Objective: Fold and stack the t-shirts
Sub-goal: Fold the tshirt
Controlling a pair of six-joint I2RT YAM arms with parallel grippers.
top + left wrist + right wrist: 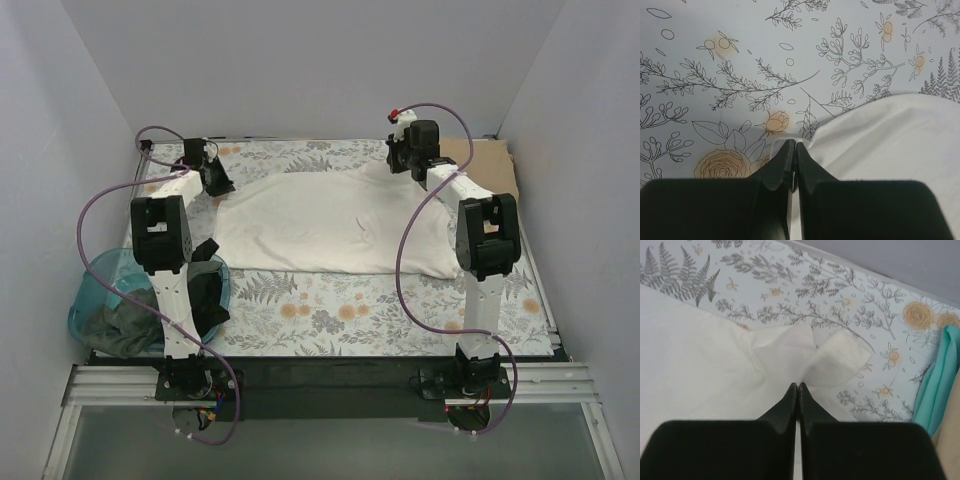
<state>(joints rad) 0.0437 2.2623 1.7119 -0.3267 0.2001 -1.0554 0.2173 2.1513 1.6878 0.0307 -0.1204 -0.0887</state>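
Note:
The cream-white t-shirt (320, 225) lies spread across the middle of the floral table covering, and no print shows. My left gripper (218, 185) is at its far left corner; in the left wrist view the gripper (792, 146) is shut on the shirt's edge (890, 140). My right gripper (405, 160) is at its far right corner; in the right wrist view the gripper (797, 386) is shut on bunched cloth of the same shirt (700, 355). A teal t-shirt (935, 385) lies just right of it. A tan t-shirt (485, 165) lies at the back right.
A translucent teal basket (95, 300) stands at the near left and holds dark grey/olive shirts (125, 325). Another dark shirt (207, 290) hangs over its rim beside the left arm. Grey walls close in the table at the back and sides.

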